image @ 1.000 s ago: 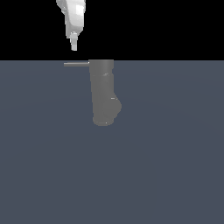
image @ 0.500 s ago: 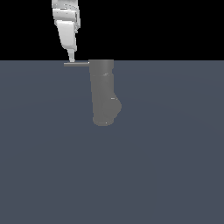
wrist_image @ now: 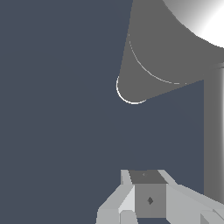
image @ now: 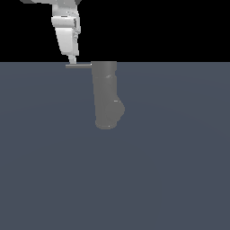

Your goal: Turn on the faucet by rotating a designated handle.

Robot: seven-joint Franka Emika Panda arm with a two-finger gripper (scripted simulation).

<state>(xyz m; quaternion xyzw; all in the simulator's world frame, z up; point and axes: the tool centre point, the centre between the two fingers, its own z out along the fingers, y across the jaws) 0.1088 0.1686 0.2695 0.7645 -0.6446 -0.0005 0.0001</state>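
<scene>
The matte grey, thick cylindrical faucet [image: 107, 94] is seen standing on the dark blue-grey counter [image: 170, 170], its rounded bulging end lying low on the exterior view's right side of the body. From the top of the body the thin, straight, light-grey rod handle [image: 79, 66] juts towards the exterior view's left, level with the line where the counter meets the black background.

The white pincer [image: 72, 60] is held directly above the outer half of the rod, its narrow tip reaching down to the rod and seemingly touching it or just short of it; actual contact cannot be confirmed from this angle. In the wrist view the faucet body [wrist_image: 166, 52] fills one corner and the pincer's fingers are seen at the frame's bottom edge, tips included. Whether the pincer is released or clenched cannot be told; in the exterior view only a single slim point is visible, which would fit fingers held together, but this is a judgement only.

As to progress, the approach appears to be complete: the pincer is placed at the handle. The rotation itself is judged not yet done, since the rod is seen pointing squarely sideways. What is left is the sideways push on the rod about the faucet's axis until the faucet is turned on.
</scene>
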